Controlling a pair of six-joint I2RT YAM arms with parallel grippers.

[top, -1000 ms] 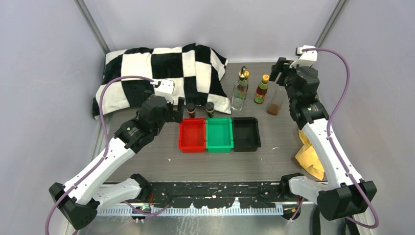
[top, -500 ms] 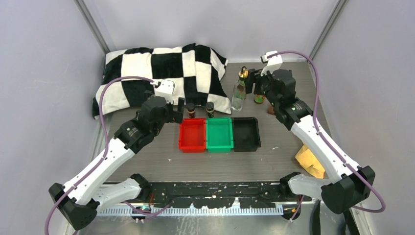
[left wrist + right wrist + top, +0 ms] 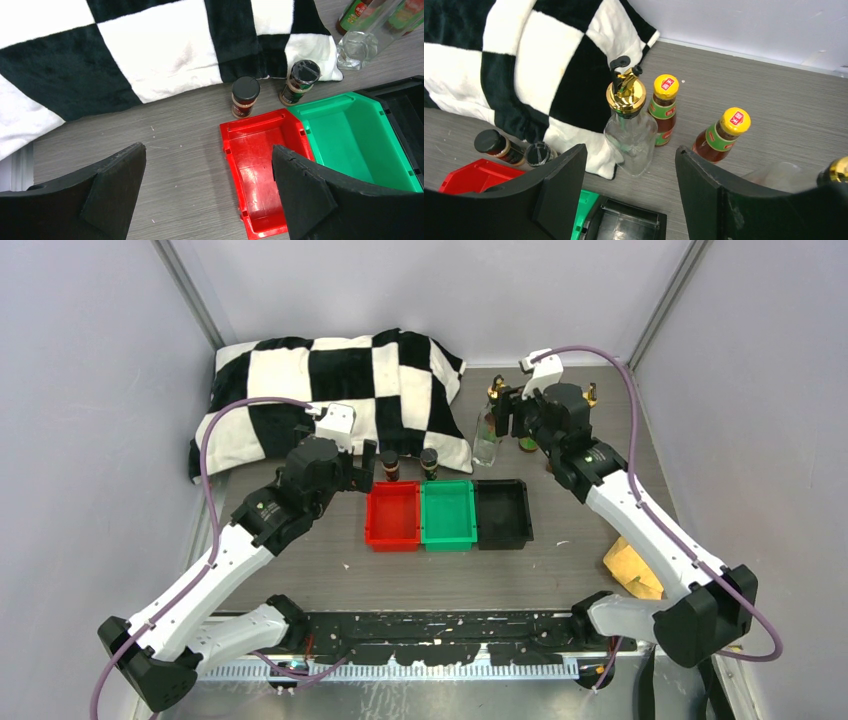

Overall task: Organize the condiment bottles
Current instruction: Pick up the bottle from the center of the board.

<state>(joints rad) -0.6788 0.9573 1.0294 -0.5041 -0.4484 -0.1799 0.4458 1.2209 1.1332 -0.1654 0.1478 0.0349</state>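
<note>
**Inspector:** Right gripper, condition?

**Assessor:** Jaws partly open, gripping nothing. It hangs over the far right of the table. 1 clear glass bottle stands upright ahead of it and shows between its fingers, untouched.

**Inspector:** Describe that bottle.

**Assessor:** Tall clear glass body, gold collar, black pourer spout. It stands just off the corner of the checkered cushion.

**Inspector:** Its neighbours?

**Assessor:** 1 sauce bottle stands close behind it: reddish-brown, green label, yellow cap with a red mark. Whether the 2 touch I cannot tell. The other sauce bottle, same make, stands apart to the right. A second glass bottle shows only its gold top and part of its body past the gripper's finger.

**Inspector:** Left gripper?

**Assessor:** Jaws wide open, nothing between them, above the table by the red tray.

**Inspector:** The remaining 2 bottles?

**Assessor:** 1 short dark bottle, black-capped, stands just beyond the red tray's far rim. The second dark bottle stands beyond the corner of the green tray. Both stand upright against the cushion's edge. The black tray sits rightmost of the 3.
</note>
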